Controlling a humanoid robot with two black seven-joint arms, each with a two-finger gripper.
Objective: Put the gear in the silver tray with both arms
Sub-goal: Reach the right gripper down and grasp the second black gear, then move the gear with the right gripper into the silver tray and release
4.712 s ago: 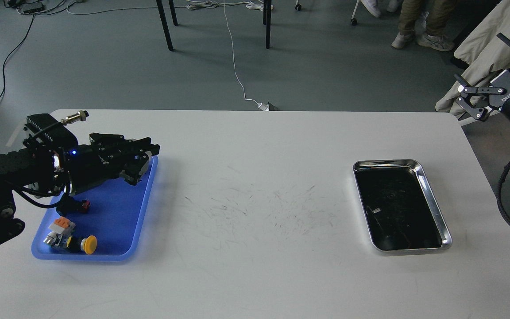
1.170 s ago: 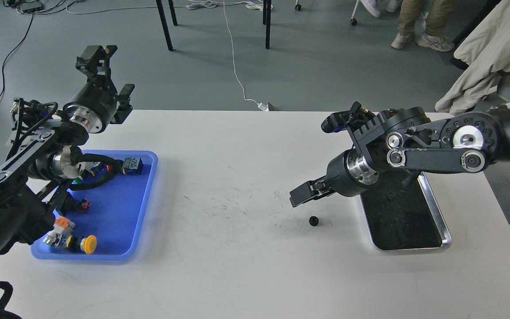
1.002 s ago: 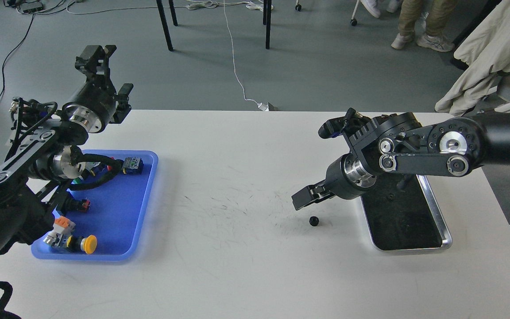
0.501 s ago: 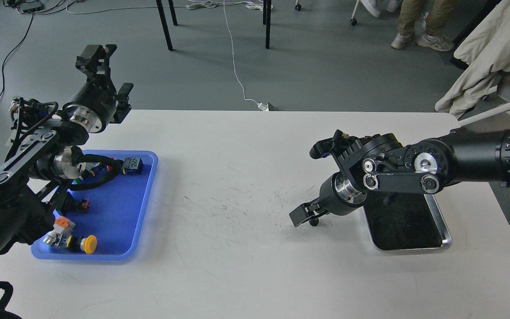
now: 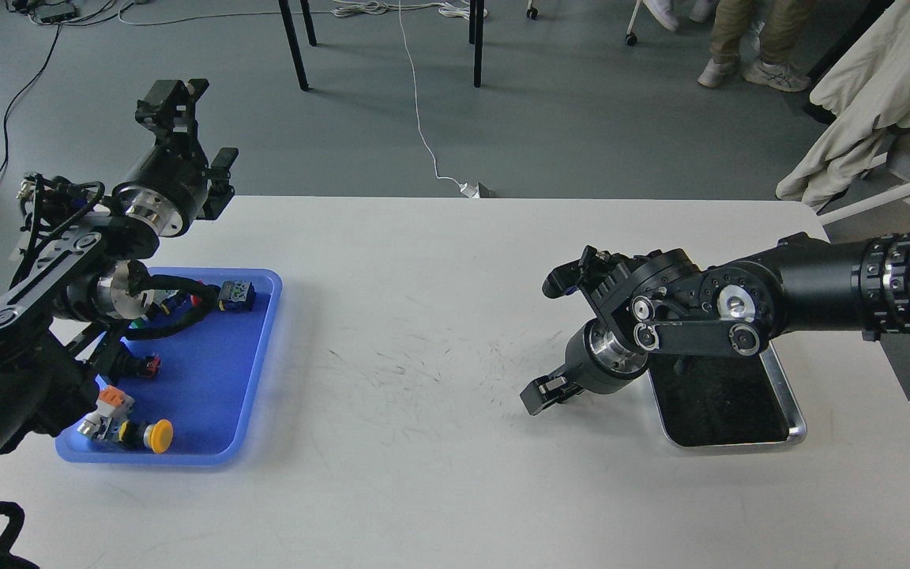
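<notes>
The silver tray lies at the right of the white table, its far half covered by my right arm. My right gripper is down at the table surface just left of the tray, on the spot where the small black gear lay. The gear is hidden under or between its dark fingers, and I cannot tell whether they are closed on it. My left gripper is raised above the table's far left edge, fingers spread and empty.
A blue plastic tray at the left holds several small parts, among them a yellow push button and an orange connector. My left arm hangs over its left side. Chair legs and cables lie on the floor beyond the table.
My right gripper has come down and slightly toward me onto the gear, which was visible on the table a second ago and is now covered. My left gripper has risen, moved away and opened wide.
</notes>
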